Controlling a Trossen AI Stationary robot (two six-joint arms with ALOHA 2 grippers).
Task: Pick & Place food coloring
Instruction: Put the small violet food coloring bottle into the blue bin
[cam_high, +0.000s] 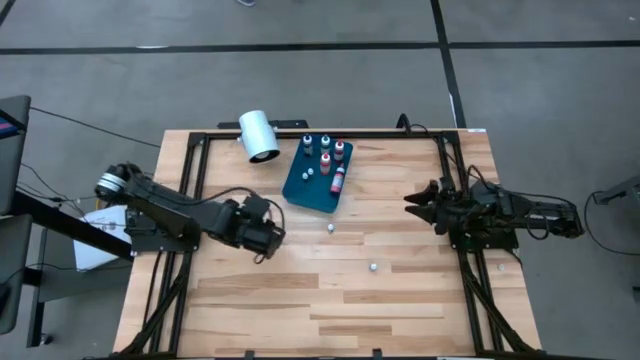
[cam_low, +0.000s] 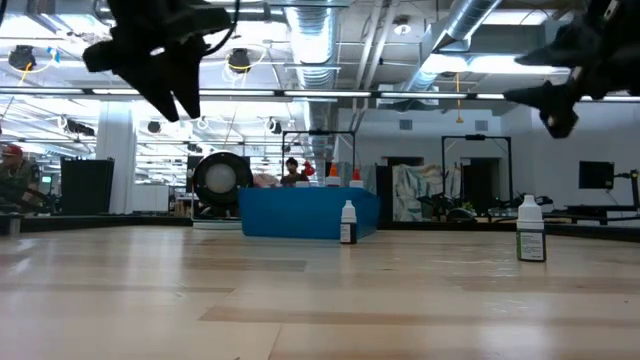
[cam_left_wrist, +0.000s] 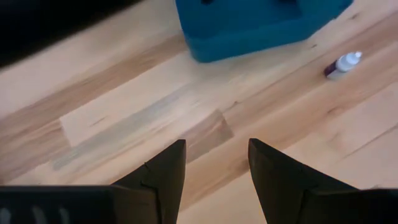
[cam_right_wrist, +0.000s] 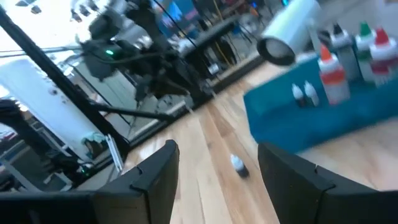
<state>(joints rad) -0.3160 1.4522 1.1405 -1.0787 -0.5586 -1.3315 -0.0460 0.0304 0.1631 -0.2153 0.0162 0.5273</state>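
Note:
The blue tray (cam_high: 305, 190) lies at the table's far middle and carries several small food coloring bottles (cam_high: 325, 158); most stand upright, and one with a red body (cam_high: 338, 180) lies on its side. Two small whitish bottles stand on the wood: one (cam_high: 331, 228) just near of the tray, one (cam_high: 373, 268) closer to the near edge. My left gripper (cam_high: 272, 240) hovers open above the table, left of these bottles; its wrist view shows the nearer-to-tray bottle (cam_left_wrist: 342, 64) ahead. My right gripper (cam_high: 415, 203) hovers open to the tray's right, pointing left toward that bottle (cam_right_wrist: 239, 165).
A large white cylinder (cam_high: 258, 135) lies on its side at the far edge, left of the tray. Black frame rails (cam_high: 455, 200) run along the table's left, right and far sides. Bare wood spreads across the near half of the table (cam_high: 300, 310).

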